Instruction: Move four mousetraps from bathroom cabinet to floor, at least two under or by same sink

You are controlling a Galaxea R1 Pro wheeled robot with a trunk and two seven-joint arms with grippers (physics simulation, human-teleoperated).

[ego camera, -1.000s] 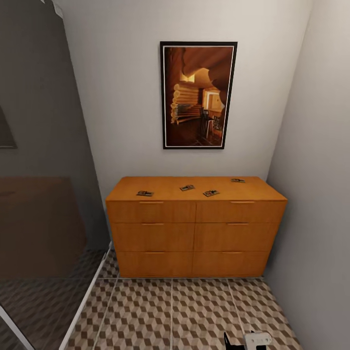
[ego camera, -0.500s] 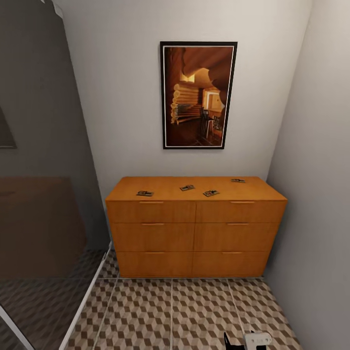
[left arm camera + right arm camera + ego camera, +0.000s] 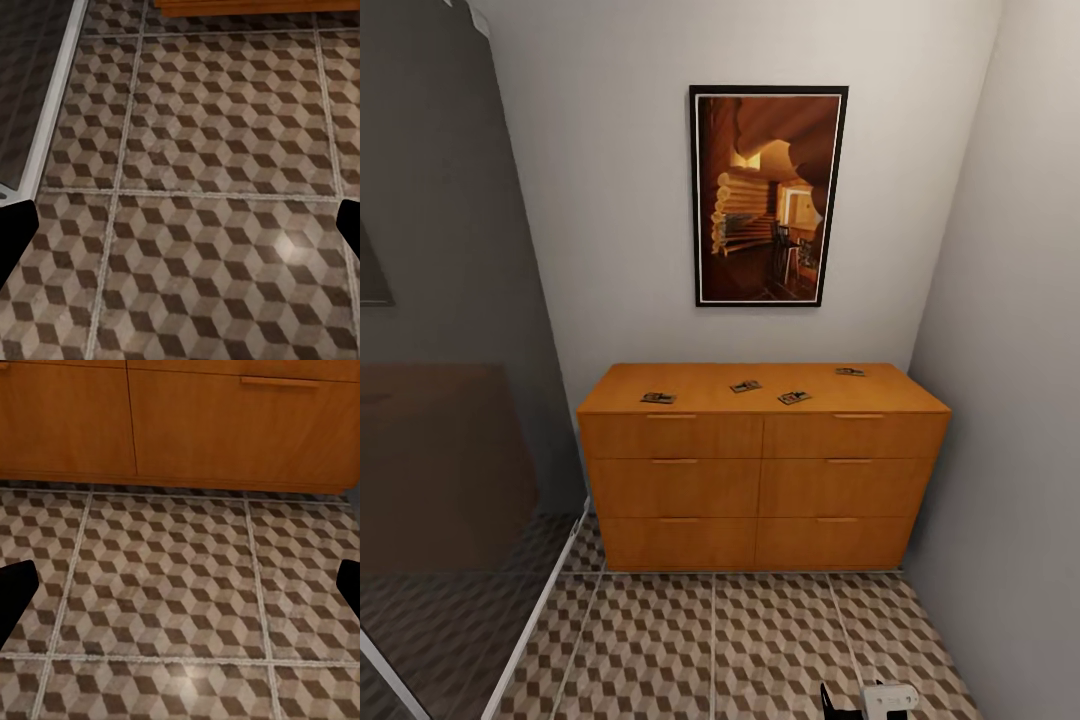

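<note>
Several mousetraps lie on top of the orange-brown cabinet [image 3: 760, 470] against the far wall: one at the left [image 3: 658, 398], two near the middle [image 3: 745, 386] [image 3: 794, 398], one at the back right [image 3: 850, 372]. All drawer fronts look closed. The cube-patterned bathroom floor [image 3: 710, 640] stretches between me and the cabinet. My left gripper [image 3: 180, 229] hangs open over bare tiles, its dark fingertips [image 3: 15, 232] far apart. My right gripper [image 3: 180, 589] is open too, low above the floor and facing the cabinet's bottom drawers [image 3: 180, 420]. The bathroom sink is out of view.
A dark glass screen [image 3: 450, 400] with a white bottom rail [image 3: 540, 620] closes off the left side. A grey wall [image 3: 1010, 400] runs close along the right. A framed picture [image 3: 768, 195] hangs above the cabinet. Part of my right arm [image 3: 888, 694] shows at the bottom.
</note>
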